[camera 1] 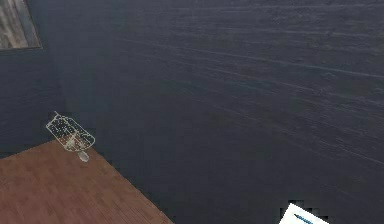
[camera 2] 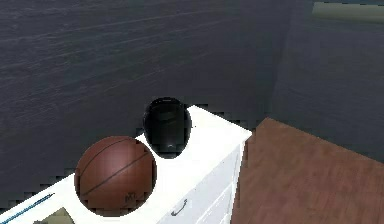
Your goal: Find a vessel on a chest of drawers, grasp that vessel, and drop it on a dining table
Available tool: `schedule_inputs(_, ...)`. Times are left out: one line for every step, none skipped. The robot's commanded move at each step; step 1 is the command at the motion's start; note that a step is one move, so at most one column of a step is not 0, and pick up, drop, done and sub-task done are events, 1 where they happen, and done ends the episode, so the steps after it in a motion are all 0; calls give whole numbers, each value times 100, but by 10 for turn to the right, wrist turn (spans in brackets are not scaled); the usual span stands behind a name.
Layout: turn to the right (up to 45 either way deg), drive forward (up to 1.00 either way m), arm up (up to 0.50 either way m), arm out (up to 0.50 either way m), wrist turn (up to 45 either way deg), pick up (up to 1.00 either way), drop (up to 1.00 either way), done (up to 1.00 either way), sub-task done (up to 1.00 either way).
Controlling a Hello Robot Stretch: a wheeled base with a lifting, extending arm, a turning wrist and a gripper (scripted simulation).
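Black vessel upright on white chest of drawers, just beside a basketball (gripper state indiscernible)

Basketball, brown-orange w/ dark seams, arm side view's lower left. Dark blue wall behind. Wood floor, fwd view's lower left. Small wire-frame obj where floor meets wall.

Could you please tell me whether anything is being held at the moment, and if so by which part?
It cannot be told. The black vessel stands on the white chest of drawers, beside the basketball.
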Motion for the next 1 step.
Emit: schedule_inputs(0, 0, 38, 0, 0, 0, 0, 0, 0)
